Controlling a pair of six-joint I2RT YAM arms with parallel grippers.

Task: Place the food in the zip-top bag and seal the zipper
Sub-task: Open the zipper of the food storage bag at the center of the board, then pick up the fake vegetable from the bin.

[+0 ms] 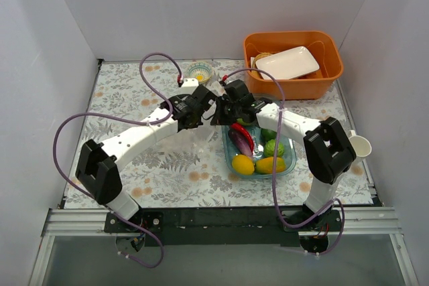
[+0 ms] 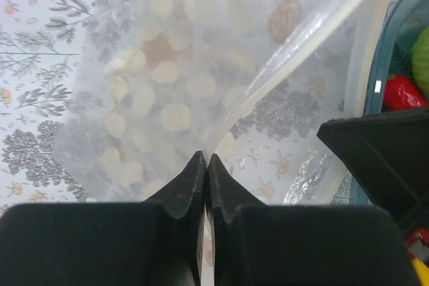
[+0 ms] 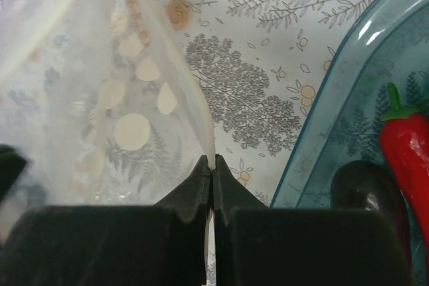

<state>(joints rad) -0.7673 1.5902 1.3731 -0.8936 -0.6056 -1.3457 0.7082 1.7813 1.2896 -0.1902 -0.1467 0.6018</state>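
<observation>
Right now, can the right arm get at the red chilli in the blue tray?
Probably not yet. The red chilli lies uncovered in the blue tray, close beside the right fingers, but these are shut on the zip-top bag at its edge; they would have to let go first.

Clear crinkly plastic zip-top bag (image 2: 174, 85); glossy blue-tinted plastic tray (image 3: 335, 98); matt black grippers.
</observation>
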